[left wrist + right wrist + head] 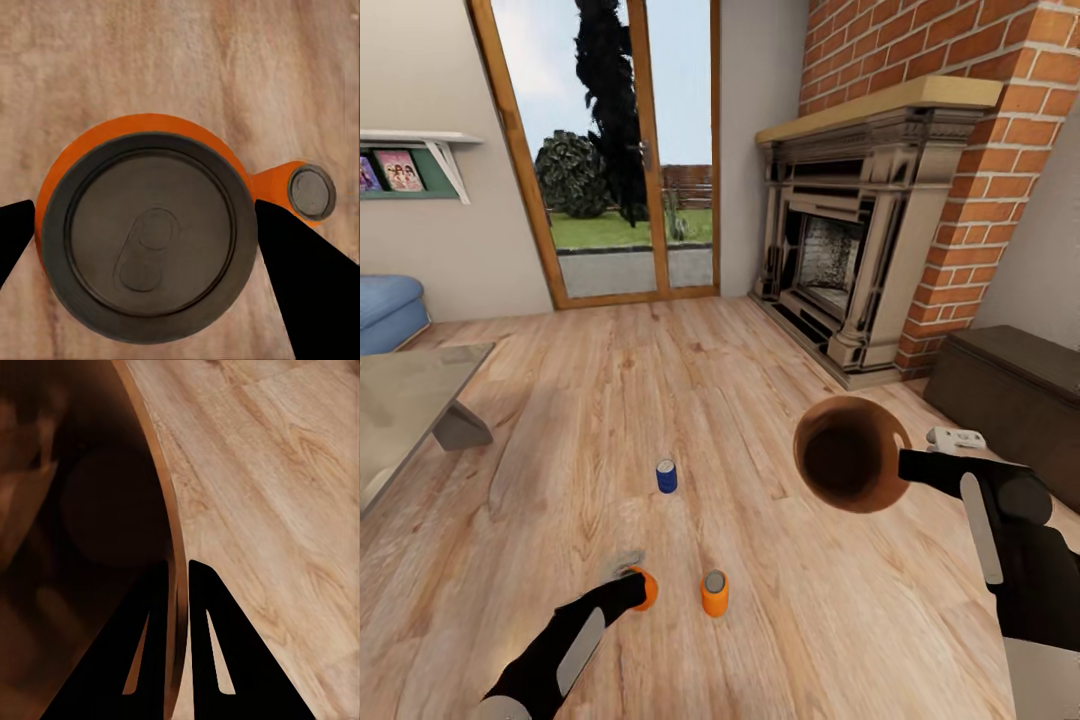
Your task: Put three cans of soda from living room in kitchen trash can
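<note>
On the living room's wood floor, my left gripper (634, 584) is shut on an orange can of soda (647, 588). In the left wrist view its black fingers (296, 262) press both sides of that can (150, 232), whose grey top faces the camera. A second orange can (714, 593) (311, 192) stands upright just to its right. The dark blue can (666, 476) stands farther ahead. My right gripper (905, 465) (178, 570) is shut on the rim of the tash can (850, 455) (82, 510). It holds the can off the floor, tilted, with the brown inside facing the head camera.
A red-brick fireplace (850, 270) with a carved surround stands ahead right, and wood-framed glass doors (620, 150) are straight ahead. A low table (410, 400) and a blue sofa (385, 310) are at the left. A dark chest (1010, 385) is at the right.
</note>
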Motion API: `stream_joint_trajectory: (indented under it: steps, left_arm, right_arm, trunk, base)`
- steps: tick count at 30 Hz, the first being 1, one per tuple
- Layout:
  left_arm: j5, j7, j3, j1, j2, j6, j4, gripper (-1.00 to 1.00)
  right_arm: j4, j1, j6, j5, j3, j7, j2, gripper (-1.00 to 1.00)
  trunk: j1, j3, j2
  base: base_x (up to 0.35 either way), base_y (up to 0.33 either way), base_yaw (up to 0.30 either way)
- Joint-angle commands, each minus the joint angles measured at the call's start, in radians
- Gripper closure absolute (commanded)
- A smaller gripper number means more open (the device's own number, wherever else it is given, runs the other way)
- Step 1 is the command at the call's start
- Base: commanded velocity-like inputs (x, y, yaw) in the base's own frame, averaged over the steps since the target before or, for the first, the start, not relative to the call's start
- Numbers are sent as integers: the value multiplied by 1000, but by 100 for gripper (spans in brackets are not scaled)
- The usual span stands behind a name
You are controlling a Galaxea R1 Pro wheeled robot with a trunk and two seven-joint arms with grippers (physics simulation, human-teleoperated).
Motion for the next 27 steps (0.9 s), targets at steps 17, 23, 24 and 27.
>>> stream_joint_trajectory:
  steps: [17, 23, 24, 27]
  left_arm:
    - [-2, 77, 6, 49, 3, 330, -502, 100]
    - [-2, 94, 7, 68, 1, 468, -699, 100]
    - [-2, 97, 8, 69, -2, 509, -744, 100]
    - [-1, 106, 9, 71, -4, 564, -793, 100]
  right_arm:
    - [115, -1, 0, -11, 35, -20, 3, 100]
    - [173, -2, 0, -12, 98, -117, 8, 100]
    - [179, -2, 0, -13, 107, -128, 8, 100]
    - [197, -2, 0, -13, 131, -151, 10, 100]
  trunk:
    - [-42, 59, 72]
    - [-65, 77, 114]
    - [-68, 81, 121]
    - [-80, 90, 142]
  base:
    - [0, 0, 0]
    - [0, 0, 0]
    - [0, 0, 0]
    - [0, 0, 0]
